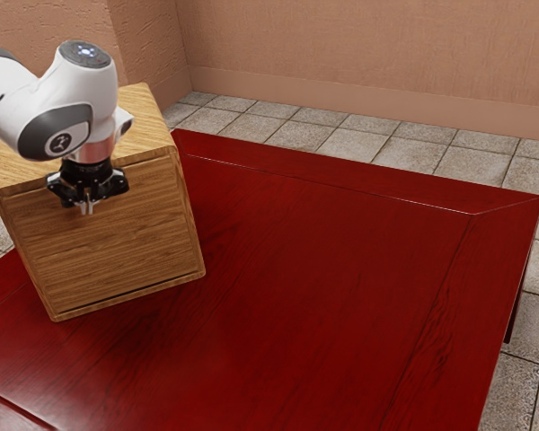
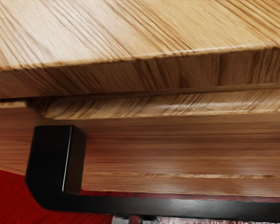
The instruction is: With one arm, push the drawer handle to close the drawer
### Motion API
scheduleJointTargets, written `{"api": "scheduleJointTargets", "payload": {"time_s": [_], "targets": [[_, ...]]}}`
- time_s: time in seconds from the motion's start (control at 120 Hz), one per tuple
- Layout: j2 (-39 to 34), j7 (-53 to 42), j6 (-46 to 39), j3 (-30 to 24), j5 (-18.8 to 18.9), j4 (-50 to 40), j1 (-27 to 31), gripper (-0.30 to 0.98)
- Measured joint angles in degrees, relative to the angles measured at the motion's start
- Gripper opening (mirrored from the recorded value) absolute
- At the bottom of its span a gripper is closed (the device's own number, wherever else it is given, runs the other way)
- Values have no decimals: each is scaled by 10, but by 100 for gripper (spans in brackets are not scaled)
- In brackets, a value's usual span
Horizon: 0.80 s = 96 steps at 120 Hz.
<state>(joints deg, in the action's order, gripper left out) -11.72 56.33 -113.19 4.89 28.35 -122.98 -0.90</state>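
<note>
The tool (image 1: pixel 87 208) points down beside the black handle (image 2: pixel 177 207).

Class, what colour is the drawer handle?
Black; the handle shows best in the wrist view.

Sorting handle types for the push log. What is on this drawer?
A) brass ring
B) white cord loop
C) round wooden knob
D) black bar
D: the wrist view shows a black bar handle with an angular end post, standing out from the wooden drawer front.
</note>
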Motion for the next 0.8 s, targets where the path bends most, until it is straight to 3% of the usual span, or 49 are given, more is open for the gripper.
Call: {"api": "scheduleJointTargets", "payload": {"time_s": [0.117,0.267,0.317,0.442,0.6,0.8], "targets": [[-11,6,19,-1,-18,2,-18,-5],[-38,8,57,0,-70,12,-98,-4],[-41,-4,67,0,-99,35,-113,1],[-41,-67,120,7,-167,123,-123,29],[-38,-178,177,10,-180,178,-142,50],[-35,-289,216,6,-182,182,-143,61]]}}
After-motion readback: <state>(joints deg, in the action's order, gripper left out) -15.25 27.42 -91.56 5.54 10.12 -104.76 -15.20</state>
